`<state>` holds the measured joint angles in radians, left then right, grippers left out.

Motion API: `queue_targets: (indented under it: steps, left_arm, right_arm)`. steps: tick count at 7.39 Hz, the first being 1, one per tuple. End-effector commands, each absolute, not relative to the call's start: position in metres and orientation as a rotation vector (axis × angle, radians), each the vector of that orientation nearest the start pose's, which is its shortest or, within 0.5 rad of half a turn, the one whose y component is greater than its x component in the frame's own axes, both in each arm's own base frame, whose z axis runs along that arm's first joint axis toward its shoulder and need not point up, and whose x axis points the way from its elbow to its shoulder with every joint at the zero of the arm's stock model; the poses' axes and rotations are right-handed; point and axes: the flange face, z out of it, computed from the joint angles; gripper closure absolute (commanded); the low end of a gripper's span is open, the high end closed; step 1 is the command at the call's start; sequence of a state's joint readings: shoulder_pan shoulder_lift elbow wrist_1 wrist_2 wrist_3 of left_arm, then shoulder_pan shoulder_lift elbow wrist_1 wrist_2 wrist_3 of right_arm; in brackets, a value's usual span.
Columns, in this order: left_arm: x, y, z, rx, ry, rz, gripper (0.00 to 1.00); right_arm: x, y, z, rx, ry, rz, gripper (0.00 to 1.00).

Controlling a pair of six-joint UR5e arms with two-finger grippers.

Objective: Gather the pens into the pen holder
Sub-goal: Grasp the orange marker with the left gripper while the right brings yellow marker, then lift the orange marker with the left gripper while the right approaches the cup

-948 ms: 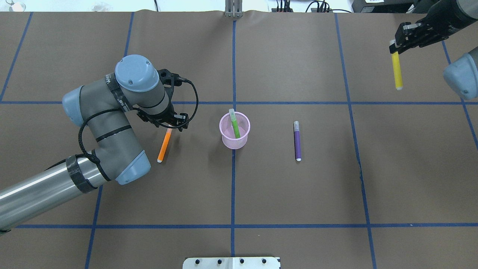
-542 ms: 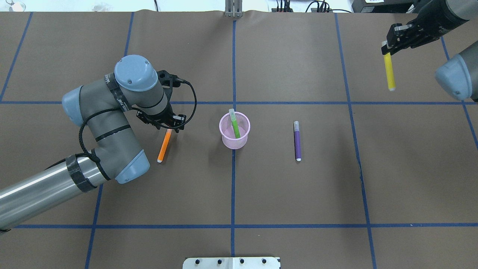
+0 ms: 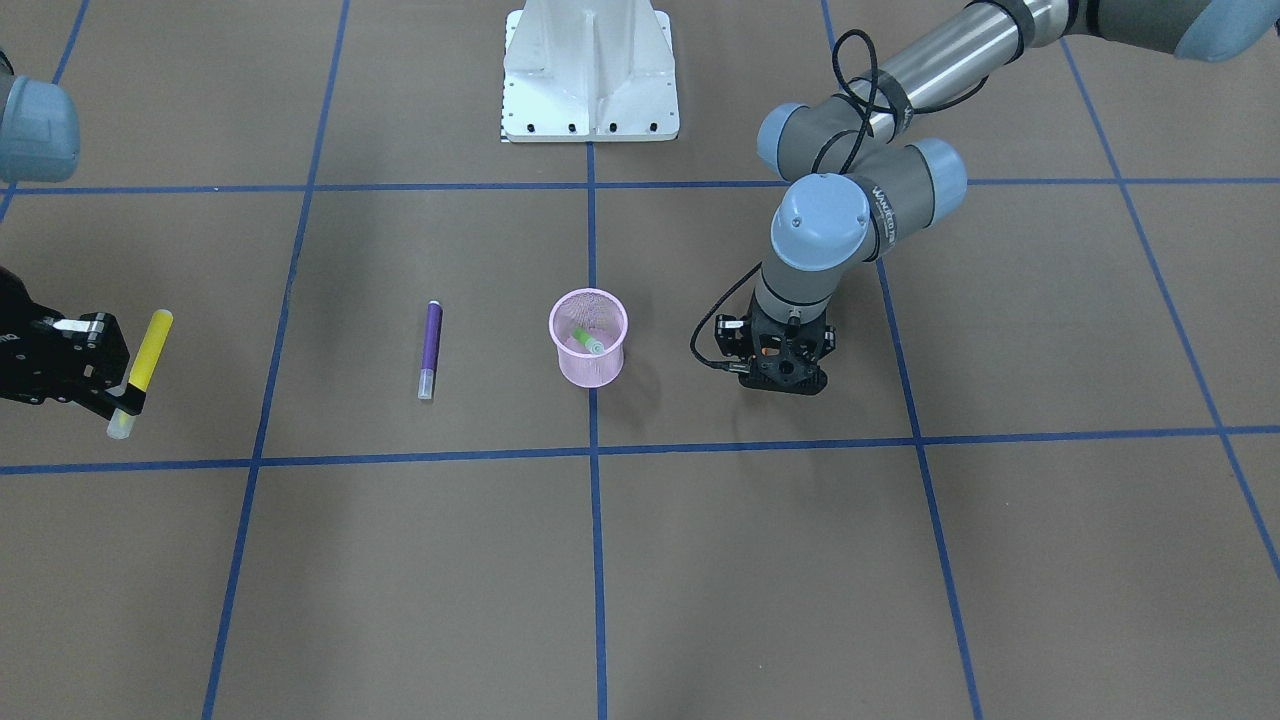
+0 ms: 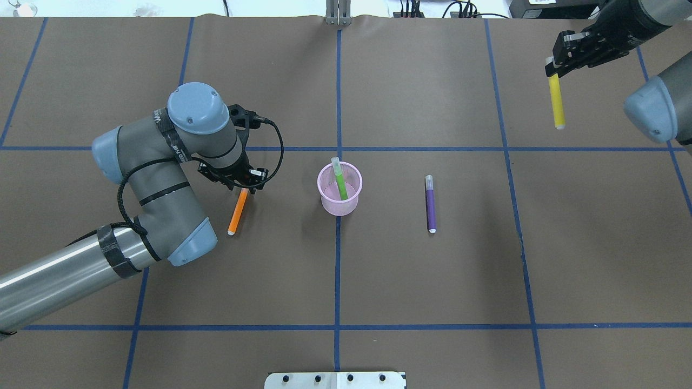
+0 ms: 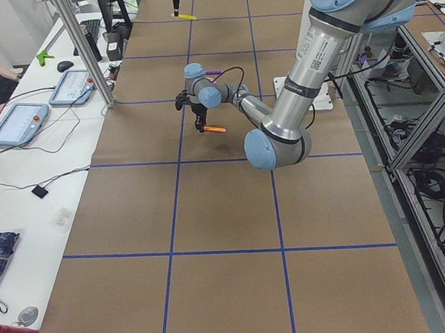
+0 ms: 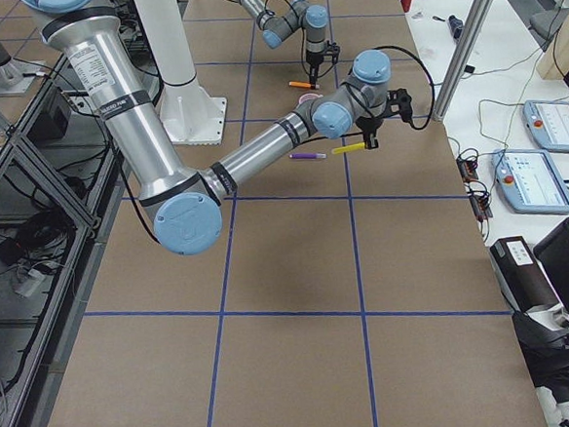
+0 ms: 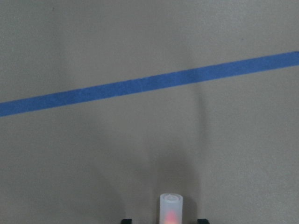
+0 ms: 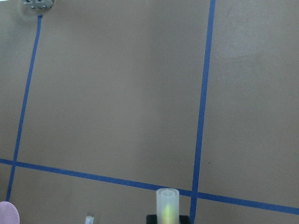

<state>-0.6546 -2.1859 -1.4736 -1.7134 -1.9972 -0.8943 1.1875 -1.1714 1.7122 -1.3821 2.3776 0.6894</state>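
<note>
The left gripper (image 4: pixel 246 185) is set astride the cap end of the orange pen (image 4: pixel 237 212), jaws apparently spread; the pen lies flat near the pen holder (image 4: pixel 339 208). Gripped so near one end, it could droop or slip. The right gripper (image 4: pixel 552 67) is clamped on the yellow pen (image 4: pixel 556 102), well away; the leaning green pen (image 4: pixel 340 183) could be struck on insertion. Left fingertip contact is cropped out.

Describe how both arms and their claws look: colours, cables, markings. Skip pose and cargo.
The left arm has a silver tube, grey joints with pale blue caps, a black tape band, white lettering on the wrist, and a black cable looping to the black left claw. The right arm shows the same grey and blue; the right claw is black too.
</note>
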Motion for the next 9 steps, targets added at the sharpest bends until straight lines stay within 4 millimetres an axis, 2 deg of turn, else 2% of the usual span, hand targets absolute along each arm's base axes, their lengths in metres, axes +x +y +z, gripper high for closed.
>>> queue_targets:
  steps: [1,3,5,6,9]
  left_arm:
    - [0.517,-0.512,0.328,0.075,0.761,0.162,0.52]
    - [0.518,-0.511,0.329,0.072,0.76,0.161,0.54]
    - [0.519,-0.51,0.328,0.072,0.76,0.163,0.69]
    - [0.519,-0.51,0.327,0.07,0.762,0.161,1.0]
    - [0.511,-0.514,0.319,0.061,0.778,0.151,1.0]
  right_arm:
    - [-0.176,-0.6,0.337,0.197,-1.01,-0.015,1.0]
    - [-0.176,-0.599,0.336,0.199,-1.011,-0.016,1.0]
    - [-0.175,-0.599,0.336,0.2,-1.011,-0.014,1.0]
    - [-0.175,-0.599,0.336,0.2,-1.011,-0.014,1.0]
    - [-0.17,-0.598,0.328,0.212,-1.02,-0.014,1.0]
